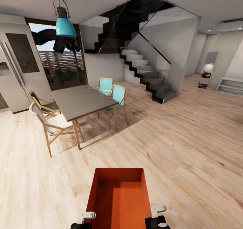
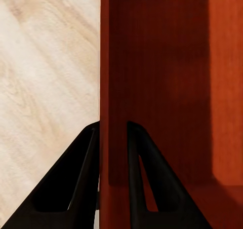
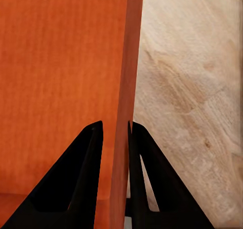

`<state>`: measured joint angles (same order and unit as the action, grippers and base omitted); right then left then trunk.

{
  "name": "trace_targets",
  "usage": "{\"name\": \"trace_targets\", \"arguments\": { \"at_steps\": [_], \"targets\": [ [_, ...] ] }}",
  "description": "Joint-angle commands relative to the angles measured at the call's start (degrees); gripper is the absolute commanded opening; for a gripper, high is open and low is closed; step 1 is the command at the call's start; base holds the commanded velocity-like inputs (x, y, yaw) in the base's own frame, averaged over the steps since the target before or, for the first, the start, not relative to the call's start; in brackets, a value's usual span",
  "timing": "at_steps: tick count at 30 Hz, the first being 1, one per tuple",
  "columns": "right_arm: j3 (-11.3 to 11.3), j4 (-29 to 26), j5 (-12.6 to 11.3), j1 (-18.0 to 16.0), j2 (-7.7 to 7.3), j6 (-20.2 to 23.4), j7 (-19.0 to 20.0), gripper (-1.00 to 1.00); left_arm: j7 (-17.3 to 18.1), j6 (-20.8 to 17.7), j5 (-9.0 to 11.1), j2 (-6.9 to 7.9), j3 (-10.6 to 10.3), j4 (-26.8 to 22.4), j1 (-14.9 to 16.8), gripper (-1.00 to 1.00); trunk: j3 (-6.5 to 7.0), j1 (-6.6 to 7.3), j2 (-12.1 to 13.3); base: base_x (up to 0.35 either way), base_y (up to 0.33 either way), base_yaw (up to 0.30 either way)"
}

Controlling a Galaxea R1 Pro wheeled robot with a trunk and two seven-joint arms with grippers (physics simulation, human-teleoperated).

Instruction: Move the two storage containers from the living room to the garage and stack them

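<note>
One orange-red storage container [image 1: 118, 198] is carried low in front of me, open top up, its ribbed bottom showing. My left gripper [image 1: 87, 219] is shut on the container's left wall [image 2: 109, 87], one black finger [image 2: 76, 183] outside and one inside. My right gripper [image 1: 158, 212] is shut on the right wall [image 3: 126, 97] in the same way, a finger [image 3: 152, 188] on the outer side. The second container is out of view. Under the bin lies light wood plank flooring [image 1: 189, 148], not the garage concrete.
A grey dining table [image 1: 81, 100] with wooden chairs [image 1: 50, 124] and teal chairs [image 1: 116, 95] stands ahead to the left. A dark staircase [image 1: 145, 70] with glass rail rises at the centre back. A fridge [image 1: 17, 67] fills the left wall. Open plank floor stretches to the right.
</note>
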<state>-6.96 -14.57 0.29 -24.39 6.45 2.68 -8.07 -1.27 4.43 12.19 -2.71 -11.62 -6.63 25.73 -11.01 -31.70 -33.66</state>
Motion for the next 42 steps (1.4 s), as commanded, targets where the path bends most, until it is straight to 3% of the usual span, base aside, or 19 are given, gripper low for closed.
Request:
{"name": "trace_targets", "arguments": {
  "at_steps": [1,23,42],
  "targets": [
    [-1.0,-0.3,-0.2,0.0,0.06,0.2,0.1,-1.00,0.3,0.1,0.8,-0.04,-1.6,0.2,0.0,-1.00,-0.09,-0.02,-0.1,0.000,0.000,-0.234],
    [-1.1,-0.3,-0.2,0.0,0.06,0.2,0.1,-1.00,0.3,0.1,0.8,-0.04,-1.6,0.2,0.0,-1.00,-0.09,-0.02,-0.1,0.014,0.000,-0.214],
    [-1.0,-0.3,-0.2,0.0,0.06,0.3,0.1,-1.00,0.3,0.1,0.6,-0.02,-1.6,0.2,0.0,-1.00,-0.09,-0.02,-0.1,0.275,0.000,-0.049]
  ]
}}
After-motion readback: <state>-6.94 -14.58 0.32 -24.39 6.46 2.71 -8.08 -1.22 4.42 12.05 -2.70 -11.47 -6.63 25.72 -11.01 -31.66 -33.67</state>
